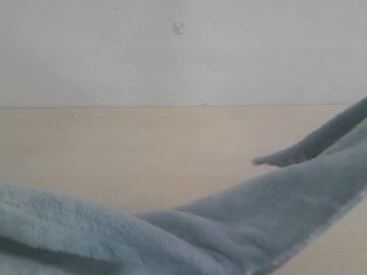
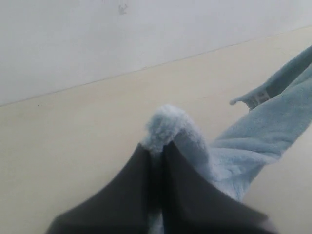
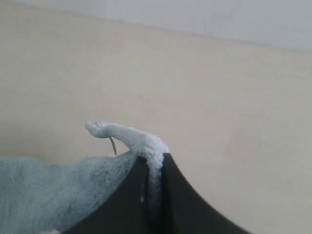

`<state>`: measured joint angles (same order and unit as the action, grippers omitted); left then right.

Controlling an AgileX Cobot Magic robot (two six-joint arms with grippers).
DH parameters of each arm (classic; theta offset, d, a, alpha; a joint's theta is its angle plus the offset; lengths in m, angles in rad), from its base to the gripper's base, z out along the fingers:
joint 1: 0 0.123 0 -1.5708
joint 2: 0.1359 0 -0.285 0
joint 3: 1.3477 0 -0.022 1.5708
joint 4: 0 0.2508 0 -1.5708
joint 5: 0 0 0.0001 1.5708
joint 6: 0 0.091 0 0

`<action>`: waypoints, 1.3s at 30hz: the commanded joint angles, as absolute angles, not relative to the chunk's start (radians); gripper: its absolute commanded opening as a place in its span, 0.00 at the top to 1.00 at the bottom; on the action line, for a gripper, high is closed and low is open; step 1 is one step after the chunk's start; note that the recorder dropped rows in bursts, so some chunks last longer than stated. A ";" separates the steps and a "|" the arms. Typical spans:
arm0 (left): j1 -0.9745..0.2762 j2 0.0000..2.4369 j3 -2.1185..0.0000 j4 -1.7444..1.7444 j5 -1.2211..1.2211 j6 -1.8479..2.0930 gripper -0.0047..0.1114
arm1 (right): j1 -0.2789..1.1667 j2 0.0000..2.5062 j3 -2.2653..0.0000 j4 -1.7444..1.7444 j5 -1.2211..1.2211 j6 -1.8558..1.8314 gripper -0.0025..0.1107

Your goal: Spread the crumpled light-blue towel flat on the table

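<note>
1. A plain beige tabletop [image 1: 143,154] runs back to a white wall [image 1: 172,57].
2. The towel [image 1: 258,217] sags across the foreground and rises toward the right.
3. The left claw [image 2: 157,151] and right claw [image 3: 155,163] are each pinched tight on a towel edge.
4. The step looks like stretching; the next move probably calls for drawing the claws apart, then lowering the towel flat.

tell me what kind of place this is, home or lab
Likely a lab or test bench, not a home, though little shows: a wide plain beige table, a blank white wall right behind it, and one pale-blue towel as the only item in view.
</note>
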<state>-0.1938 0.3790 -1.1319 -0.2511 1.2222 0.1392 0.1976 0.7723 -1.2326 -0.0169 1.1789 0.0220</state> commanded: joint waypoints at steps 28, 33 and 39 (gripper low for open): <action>0.010 1.403 -1.018 0.280 0.478 -0.145 0.90 | 0.169 1.922 -1.719 -0.238 0.885 0.091 0.83; 0.078 1.449 -1.018 0.248 0.426 -0.191 0.61 | 0.169 1.977 -1.778 -0.121 0.841 0.029 0.25; 0.078 1.447 -1.018 0.223 0.526 -0.193 0.27 | 0.169 1.950 -1.774 -0.185 0.939 0.022 0.36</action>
<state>0.0733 1.4486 -1.0117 0.2499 0.4695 -0.1792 0.1750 1.9754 -1.7674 -0.1619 0.8720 0.0505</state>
